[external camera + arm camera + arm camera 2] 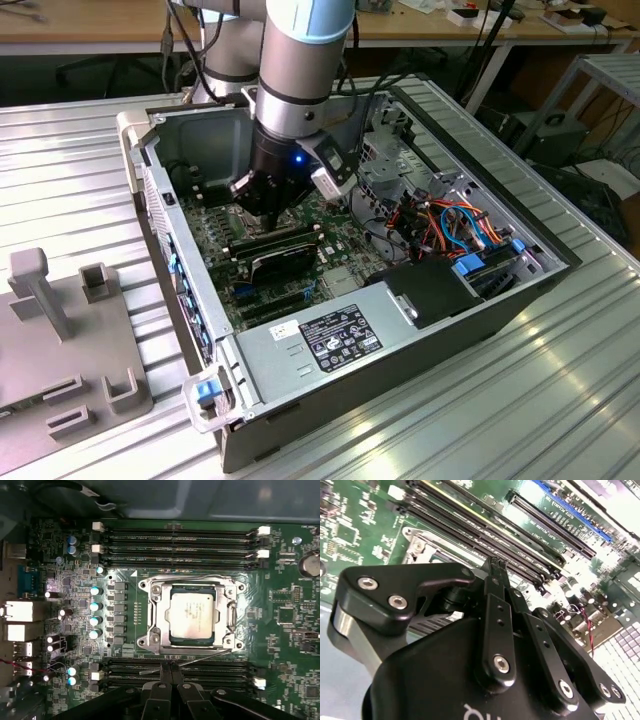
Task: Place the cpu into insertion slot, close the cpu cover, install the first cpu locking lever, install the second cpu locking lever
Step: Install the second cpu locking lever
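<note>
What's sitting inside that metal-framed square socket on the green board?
In the first wrist view, the cpu lies flat in the insertion slot, with the cpu cover framing it. Its metal top shows through the cover's window. The socket's pins are hidden beneath the chip.

The robot arm (300, 60) is reaching steeply downward in the exterior view, its black wrist section glowing with a small blue light. Its gripper (170, 669) is pointing down, the two black fingers (496, 572) pressing together at their tips in both wrist views, holding nothing.
</note>
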